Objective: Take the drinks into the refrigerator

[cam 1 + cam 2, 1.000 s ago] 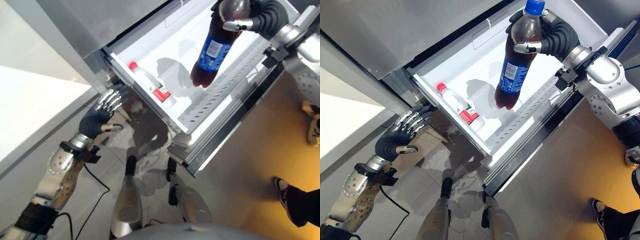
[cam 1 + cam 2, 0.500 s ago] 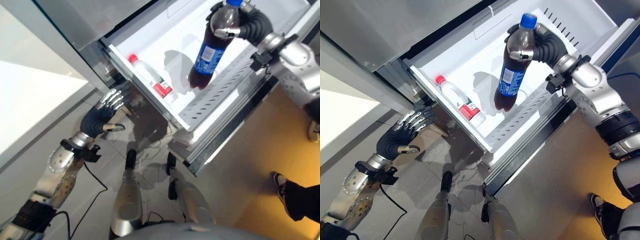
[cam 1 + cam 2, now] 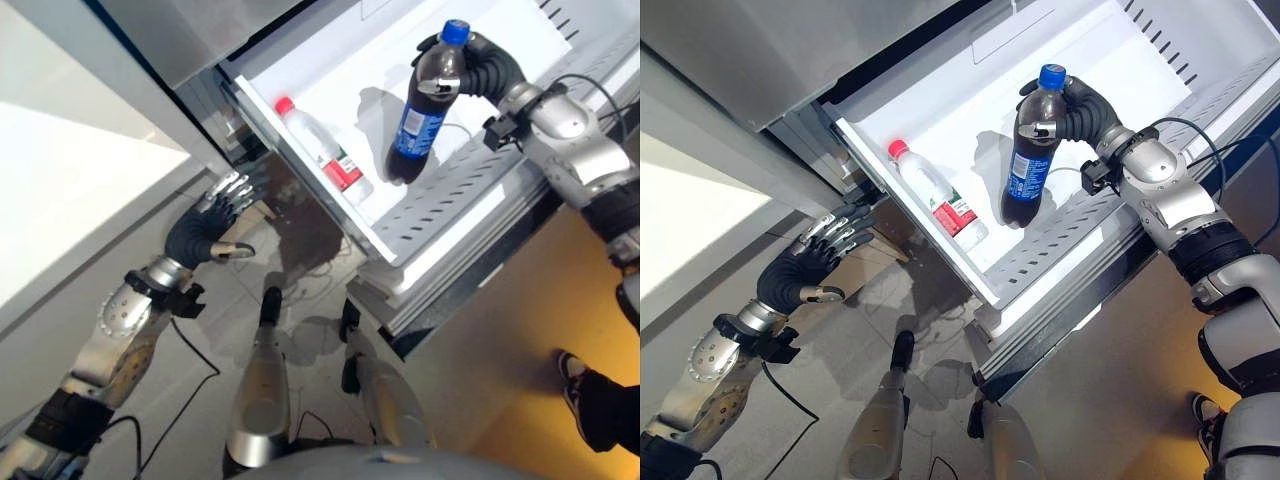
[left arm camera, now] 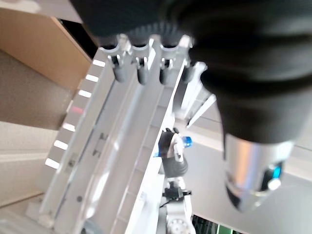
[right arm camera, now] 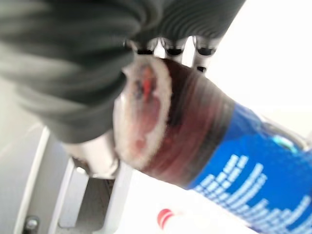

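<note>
My right hand [image 3: 1087,106] is shut on the upper part of a dark cola bottle [image 3: 1026,162] with a blue cap and blue label, held upright with its base low inside the white pulled-out refrigerator drawer [image 3: 940,105]. The bottle's dark body and blue label [image 5: 243,170] show close up in the right wrist view. A clear bottle with a red cap and red label [image 3: 937,196] lies on its side on the drawer floor, left of the cola. My left hand [image 3: 800,272] hangs open below the drawer's front left corner, holding nothing.
The drawer's perforated front rail [image 3: 1080,225] runs along its near side. A grey cabinet front [image 3: 790,50] stands above the drawer. A brown cardboard box [image 3: 875,258] lies on the floor under the drawer. A person's shoe [image 3: 580,370] stands on the orange floor at the right.
My right hand has lowered the cola bottle deeper into the drawer and brought it more upright. The camera view has shifted. My left hand stays by the drawer's corner.
</note>
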{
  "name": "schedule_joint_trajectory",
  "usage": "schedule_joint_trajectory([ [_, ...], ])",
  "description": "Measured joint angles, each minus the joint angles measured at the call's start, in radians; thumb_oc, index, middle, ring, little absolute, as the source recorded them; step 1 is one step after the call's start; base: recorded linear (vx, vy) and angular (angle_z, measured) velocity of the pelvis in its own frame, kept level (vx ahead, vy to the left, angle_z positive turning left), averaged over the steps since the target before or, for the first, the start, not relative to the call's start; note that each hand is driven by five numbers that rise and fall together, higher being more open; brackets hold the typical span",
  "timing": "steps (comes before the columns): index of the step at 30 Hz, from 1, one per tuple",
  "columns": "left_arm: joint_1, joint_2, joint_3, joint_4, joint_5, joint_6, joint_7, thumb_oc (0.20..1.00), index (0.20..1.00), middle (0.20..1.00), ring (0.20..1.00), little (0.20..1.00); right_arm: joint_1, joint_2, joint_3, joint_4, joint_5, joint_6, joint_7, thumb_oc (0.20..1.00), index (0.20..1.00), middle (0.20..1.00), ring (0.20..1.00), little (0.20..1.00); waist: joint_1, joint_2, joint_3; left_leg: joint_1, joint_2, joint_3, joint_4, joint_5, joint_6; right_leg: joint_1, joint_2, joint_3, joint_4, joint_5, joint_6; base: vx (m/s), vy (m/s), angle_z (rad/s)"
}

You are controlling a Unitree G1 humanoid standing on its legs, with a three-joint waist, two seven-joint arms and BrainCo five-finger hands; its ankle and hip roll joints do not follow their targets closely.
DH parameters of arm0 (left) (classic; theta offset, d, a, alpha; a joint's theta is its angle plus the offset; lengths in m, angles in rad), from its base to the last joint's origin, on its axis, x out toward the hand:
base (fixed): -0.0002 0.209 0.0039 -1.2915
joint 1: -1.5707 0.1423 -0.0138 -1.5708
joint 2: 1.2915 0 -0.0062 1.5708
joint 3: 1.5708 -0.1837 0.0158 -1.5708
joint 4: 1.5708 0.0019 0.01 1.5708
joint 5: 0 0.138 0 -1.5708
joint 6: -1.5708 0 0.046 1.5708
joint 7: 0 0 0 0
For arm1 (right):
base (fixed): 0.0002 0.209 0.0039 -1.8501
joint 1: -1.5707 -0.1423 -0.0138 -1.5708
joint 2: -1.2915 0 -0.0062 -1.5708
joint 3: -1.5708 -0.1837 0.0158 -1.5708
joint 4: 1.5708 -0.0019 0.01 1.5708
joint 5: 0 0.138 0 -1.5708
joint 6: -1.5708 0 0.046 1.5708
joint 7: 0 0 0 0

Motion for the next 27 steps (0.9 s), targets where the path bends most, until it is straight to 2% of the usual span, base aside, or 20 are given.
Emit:
schedule_joint_trajectory([
  [11,-0.023,0.003,-0.024,-0.009,0.000,-0.007,0.014,1.000,1.000,1.000,1.000,1.000,-0.101,0.097,0.007,0.176,-0.049,0.000,-0.019,0.200,0.200,0.200,0.200,0.200,0.001,0.006,0.004,-0.030,0.000,-0.001,0.013,0.002,-0.003,-0.024,0.001,0.000,0.000,0.009,-0.002,0.00,0.000,0.00],
  [16,-0.028,0.003,-0.027,-0.011,0.000,-0.007,0.015,1.000,1.000,1.000,1.000,1.000,-0.163,0.110,0.050,0.217,-0.113,0.010,-0.019,0.200,0.200,0.200,0.200,0.200,0.001,0.007,0.006,-0.056,0.001,0.000,0.025,0.004,-0.006,-0.045,0.002,0.002,0.000,0.020,-0.004,0.00,0.000,0.00],
  [22,-0.029,0.014,-0.034,-0.011,0.000,-0.007,0.014,1.000,1.000,1.000,1.000,1.000,-0.209,0.103,0.162,0.213,-0.163,0.033,0.023,0.200,0.200,0.200,0.200,0.200,0.001,0.005,0.007,-0.066,0.009,-0.009,0.030,0.008,-0.012,-0.049,0.010,-0.006,0.000,0.023,-0.009,0.01,-0.018,0.03],
  [27,-0.048,0.017,-0.054,-0.011,0.000,-0.007,0.014,1.000,1.000,1.000,1.000,1.000,-0.220,0.115,0.165,0.222,-0.194,0.032,0.017,0.200,0.200,0.200,0.200,0.200,0.008,0.001,0.018,-0.098,0.008,-0.028,0.039,0.011,-0.016,-0.066,0.011,-0.025,0.000,0.026,-0.013,0.00,-0.020,0.09],
])
